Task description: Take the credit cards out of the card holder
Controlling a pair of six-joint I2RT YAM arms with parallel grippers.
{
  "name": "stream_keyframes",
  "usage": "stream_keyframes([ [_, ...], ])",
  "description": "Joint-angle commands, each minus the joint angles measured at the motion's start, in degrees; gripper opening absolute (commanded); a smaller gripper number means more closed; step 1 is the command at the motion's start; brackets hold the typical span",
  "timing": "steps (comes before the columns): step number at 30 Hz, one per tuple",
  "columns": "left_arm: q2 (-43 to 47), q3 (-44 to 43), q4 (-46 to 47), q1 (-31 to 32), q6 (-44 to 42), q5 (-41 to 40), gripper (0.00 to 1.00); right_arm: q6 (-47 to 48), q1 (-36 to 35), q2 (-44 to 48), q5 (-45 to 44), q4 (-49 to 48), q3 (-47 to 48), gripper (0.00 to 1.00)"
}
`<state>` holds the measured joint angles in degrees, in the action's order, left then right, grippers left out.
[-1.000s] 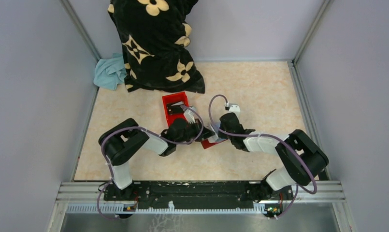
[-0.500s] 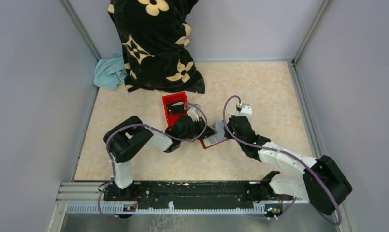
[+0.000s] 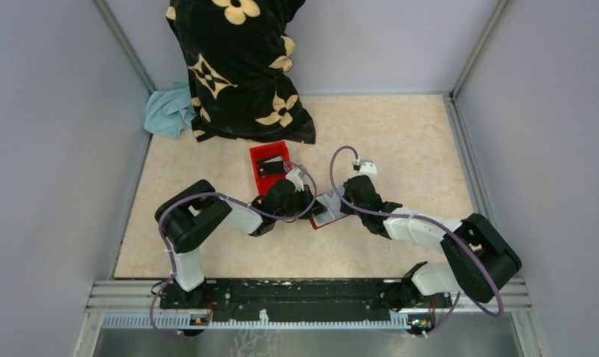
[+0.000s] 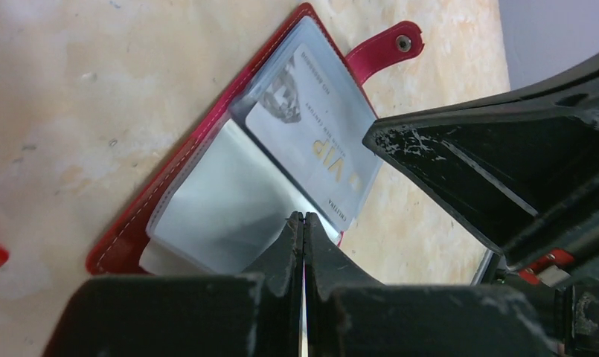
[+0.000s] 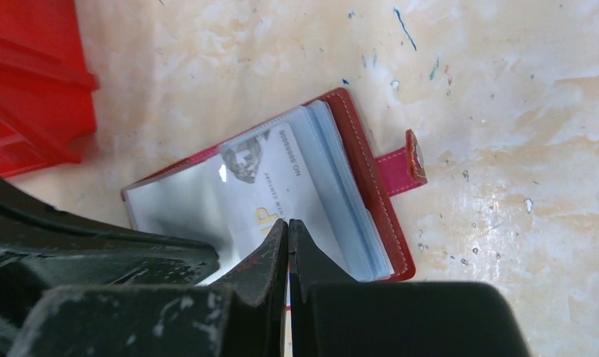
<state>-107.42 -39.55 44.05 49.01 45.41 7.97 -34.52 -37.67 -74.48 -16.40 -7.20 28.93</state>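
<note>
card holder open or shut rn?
Open: the card holder lies spread flat, clear sleeves exposed, a VIP card showing, clasp strap undone.

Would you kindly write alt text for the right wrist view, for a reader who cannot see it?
An open dark red card holder lies on the marbled table, a pale printed card showing in its clear sleeves. The right end effector, shut, sits at the card's near edge.

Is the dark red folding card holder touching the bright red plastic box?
Apart. The right wrist view shows a strip of bare pale table between the bright red plastic box and the nearest corner of the open dark red folding card holder.
</note>
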Motion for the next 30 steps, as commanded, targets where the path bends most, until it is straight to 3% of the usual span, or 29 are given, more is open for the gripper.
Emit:
stream_keyframes([
  [1, 3.05, 1.67, -2.57, -0.11, -2.56, -1.85, 0.00, -0.48, 1.24, -1.66, -0.71, -2.03, 1.48, 0.00],
  [9, 0.65, 5.13, 4.14, -0.17, 1.32, -2.86, 0.00, -0.37, 5.98, -3.81, -0.96, 0.18, 2.85, 0.00],
  [11, -0.09, 5.92, 6.71, -0.09, 4.44, -3.83, 0.14, -0.49, 6.32, -5.82, -0.24, 0.68, 3.79, 0.00],
  [14, 0.17, 8.49, 13.68, -0.06, 6.13, -5.24, 0.44, -0.74, 6.46, -9.68, 0.09, 3.33, 6.29, 0.02],
  [16, 0.59, 8.72, 14.17, -0.11, 6.03, -5.33, 0.51, -0.66, 6.41, -11.73, 1.59, 4.00, 7.19, 0.04],
  [30, -2.06, 10.10, 20.01, -0.12, 9.05, -6.43, 0.51, -3.31, 6.21, -7.83, 9.95, -1.63, -2.14, 0.00],
])
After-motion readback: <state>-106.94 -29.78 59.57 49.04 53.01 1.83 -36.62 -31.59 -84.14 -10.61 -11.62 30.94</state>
